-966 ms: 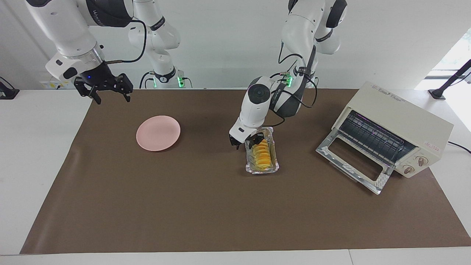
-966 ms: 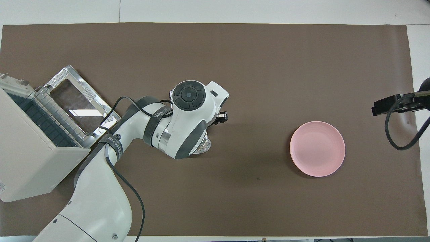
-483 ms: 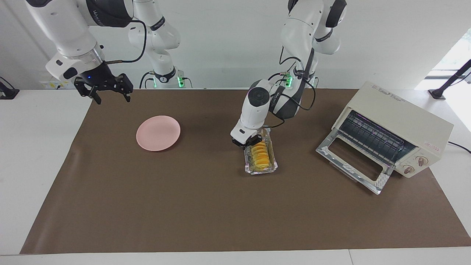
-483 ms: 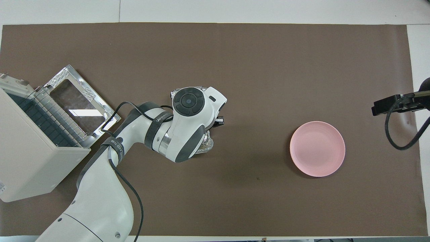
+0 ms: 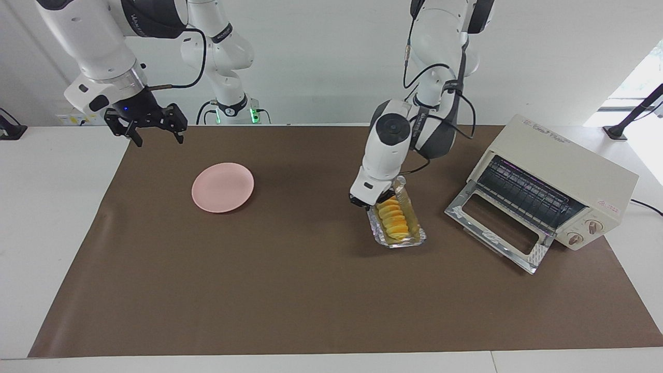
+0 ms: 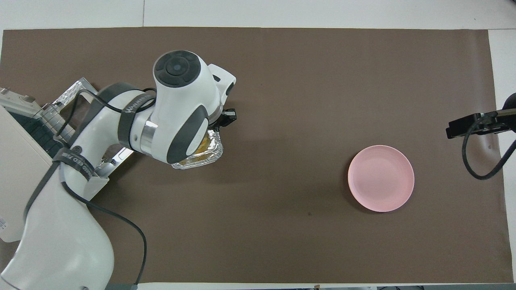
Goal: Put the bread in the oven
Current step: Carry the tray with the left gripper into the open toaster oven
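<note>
Orientation of the load relative to the cream-white boxy toaster oven [image 5: 554, 191] governed the coming move. The oven stood at the left arm's end of the table with its glass drop-down door [image 5: 497, 230] lowered flat and its wire rack [image 5: 528, 194] exposed.

The crinkled silver foil tray [image 5: 398, 227] was beside that open door, on the side toward the right arm's end of the table, apparently raised off the brown table mat [image 5: 311, 290] at a tilt. The small elongated yellow-orange ridged bread loaf [image 5: 392, 220] lay inside the tray. The loaf's long axis ran lengthwise along the tray, roughly from the robots' side outward, and so roughly alongside the oven opening rather than pointing into it.

The left gripper [image 5: 374, 202] was pressed together on the tray's rim at the long side toward the plate; it pinched foil, not bread. In the overhead view the left arm covered most of the tray.

The left arm was by far the nearer to the oven. The right gripper [image 5: 150, 124] waited with fingers spread, well apart from the oven, above the mat edge at the right arm's end, beside the round pink plate [image 5: 222, 187].

Judgement: tray and loaf must travel sideways over the door onto the rack.

Count: one loaf, one tray, one plate, one oven, two grippers.
</note>
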{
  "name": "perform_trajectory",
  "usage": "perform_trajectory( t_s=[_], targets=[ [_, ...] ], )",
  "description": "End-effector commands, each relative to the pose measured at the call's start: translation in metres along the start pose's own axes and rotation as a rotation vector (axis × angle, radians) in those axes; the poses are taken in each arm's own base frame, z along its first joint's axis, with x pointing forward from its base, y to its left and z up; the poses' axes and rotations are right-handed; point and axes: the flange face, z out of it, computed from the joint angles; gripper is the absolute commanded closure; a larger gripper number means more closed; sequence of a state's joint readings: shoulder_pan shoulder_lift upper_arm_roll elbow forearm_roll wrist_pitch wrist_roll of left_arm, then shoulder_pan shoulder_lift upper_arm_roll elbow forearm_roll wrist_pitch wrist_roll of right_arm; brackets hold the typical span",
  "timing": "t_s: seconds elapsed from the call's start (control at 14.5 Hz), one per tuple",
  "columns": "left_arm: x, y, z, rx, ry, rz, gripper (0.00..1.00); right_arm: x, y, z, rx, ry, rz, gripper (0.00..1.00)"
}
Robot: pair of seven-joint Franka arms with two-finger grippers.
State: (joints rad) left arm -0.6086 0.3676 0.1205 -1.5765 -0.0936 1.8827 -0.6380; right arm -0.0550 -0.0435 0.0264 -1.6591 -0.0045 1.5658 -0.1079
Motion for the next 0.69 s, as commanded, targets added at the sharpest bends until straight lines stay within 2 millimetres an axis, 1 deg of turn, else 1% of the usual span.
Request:
perform_trajectory(
  t_s=[0.0,0.07,0.28,0.48,0.62],
  targets=[
    [0.029,-0.06,-0.021,0.035,-0.013,-0.113,1.0,-0.006,0.001,-0.002,0.012,0.007,-0.007,0.0],
    [0.039,-0.079,-0.02,0.048,-0.015,-0.15,1.0,-0.006,0.001,-0.001,0.012,0.005,-0.007,0.0],
    [0.07,-0.149,-0.015,0.076,-0.02,-0.278,1.0,-0.006,0.001,-0.001,0.012,0.005,-0.007,0.0],
    [0.092,-0.212,-0.01,0.072,-0.035,-0.365,1.0,-0.006,0.001,-0.001,0.012,0.005,-0.007,0.0],
    [0.1,-0.247,-0.01,0.066,-0.039,-0.381,1.0,-0.006,0.001,-0.001,0.012,0.005,-0.007,0.0]
  ],
)
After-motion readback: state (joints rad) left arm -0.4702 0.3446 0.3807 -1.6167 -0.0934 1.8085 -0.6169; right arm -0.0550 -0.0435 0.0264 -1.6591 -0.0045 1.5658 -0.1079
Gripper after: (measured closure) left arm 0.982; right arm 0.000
